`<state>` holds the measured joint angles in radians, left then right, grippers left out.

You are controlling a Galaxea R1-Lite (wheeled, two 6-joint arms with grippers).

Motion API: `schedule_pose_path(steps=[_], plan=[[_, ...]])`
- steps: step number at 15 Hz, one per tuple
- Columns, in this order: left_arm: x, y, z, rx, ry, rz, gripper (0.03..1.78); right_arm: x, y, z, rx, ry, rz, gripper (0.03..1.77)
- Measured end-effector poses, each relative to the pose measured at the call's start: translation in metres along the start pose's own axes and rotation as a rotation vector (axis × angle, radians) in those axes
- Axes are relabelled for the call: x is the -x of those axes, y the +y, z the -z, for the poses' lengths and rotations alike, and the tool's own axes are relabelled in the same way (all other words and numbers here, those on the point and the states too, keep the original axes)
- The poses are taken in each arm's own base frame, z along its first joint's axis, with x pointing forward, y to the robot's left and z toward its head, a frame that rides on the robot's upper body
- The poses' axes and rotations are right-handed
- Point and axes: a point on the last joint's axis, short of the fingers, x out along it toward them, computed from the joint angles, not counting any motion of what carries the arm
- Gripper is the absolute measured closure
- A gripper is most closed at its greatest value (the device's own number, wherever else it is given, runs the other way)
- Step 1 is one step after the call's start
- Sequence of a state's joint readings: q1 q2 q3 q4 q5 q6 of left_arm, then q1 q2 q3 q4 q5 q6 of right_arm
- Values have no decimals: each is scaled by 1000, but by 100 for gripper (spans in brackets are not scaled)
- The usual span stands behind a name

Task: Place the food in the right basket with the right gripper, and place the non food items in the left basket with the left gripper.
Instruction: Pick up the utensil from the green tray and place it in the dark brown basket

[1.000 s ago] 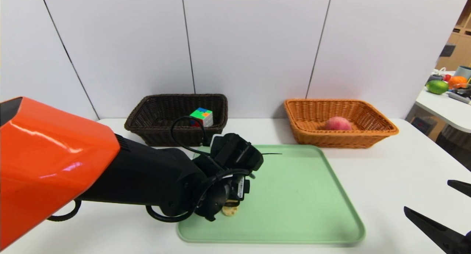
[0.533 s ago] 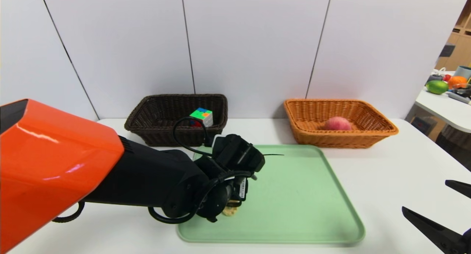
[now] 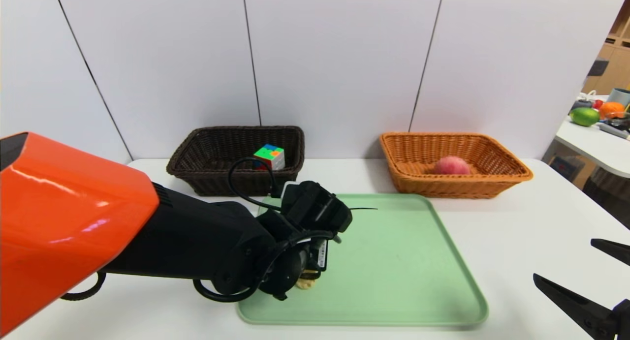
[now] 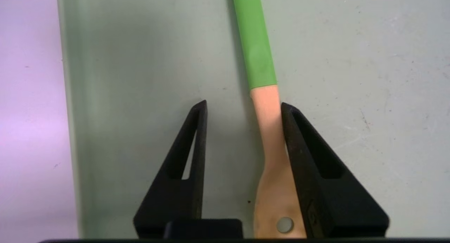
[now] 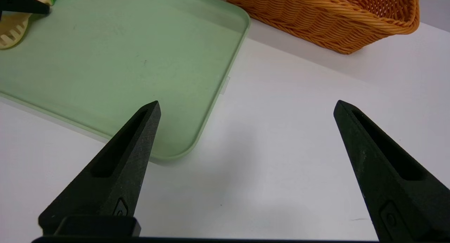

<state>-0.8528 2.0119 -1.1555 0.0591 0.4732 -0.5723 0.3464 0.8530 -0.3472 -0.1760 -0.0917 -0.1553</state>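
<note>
Head view: the left gripper (image 3: 309, 276) is down over the near left corner of the green tray (image 3: 418, 281), which lies on the white desk (image 3: 517, 222). The arm's wrist covers the fingers, and only a beige slotted end of a utensil (image 3: 306, 282) peeps out beneath it, close to the tray's near edge. The dark brown basket (image 3: 206, 168) stands at the desk's far edge on the left and holds a puzzle cube (image 3: 269, 156); the orange basket (image 3: 497, 175) stands at the far edge on the right with a pink fruit (image 3: 452, 165) inside. The right gripper (image 3: 590, 276) hangs over the desk's near right corner, off the tray.

Left wrist view: here the utensil (image 4: 269, 130) shows plainly, a flat-lying tool with a beige neck and a green handle (image 4: 254, 42). Its long axis runs straight away from the gripper along the tray's left edge, handle end far, beige end near. The left gripper (image 4: 242, 109) is partly closed around the beige neck: one finger (image 4: 309, 165) touches it, the other stands apart with a gap, so the hold is not complete.

Right wrist view: the right gripper (image 5: 246, 107) is spread wide with nothing between its fingers, over bare desk beside the tray's right edge. Far off, the utensil's slotted beige head (image 5: 12, 33) lies on the tray, a detail the left wrist view cuts off.
</note>
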Motion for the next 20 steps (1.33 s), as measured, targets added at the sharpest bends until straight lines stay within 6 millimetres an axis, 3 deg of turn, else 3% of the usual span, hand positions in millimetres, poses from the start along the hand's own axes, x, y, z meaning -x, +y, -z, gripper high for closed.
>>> schedule_pose_path(steps=[3,12,20], plan=[[4,2,1,-2,0,1,176,0,0,0,0,0,0,11],[30,0,-6,-18,-51,46,176,0,1,1,3,0,-2,11],[101,16,-37,-71,-256,87,176,0,1,2,4,9,-3,11]])
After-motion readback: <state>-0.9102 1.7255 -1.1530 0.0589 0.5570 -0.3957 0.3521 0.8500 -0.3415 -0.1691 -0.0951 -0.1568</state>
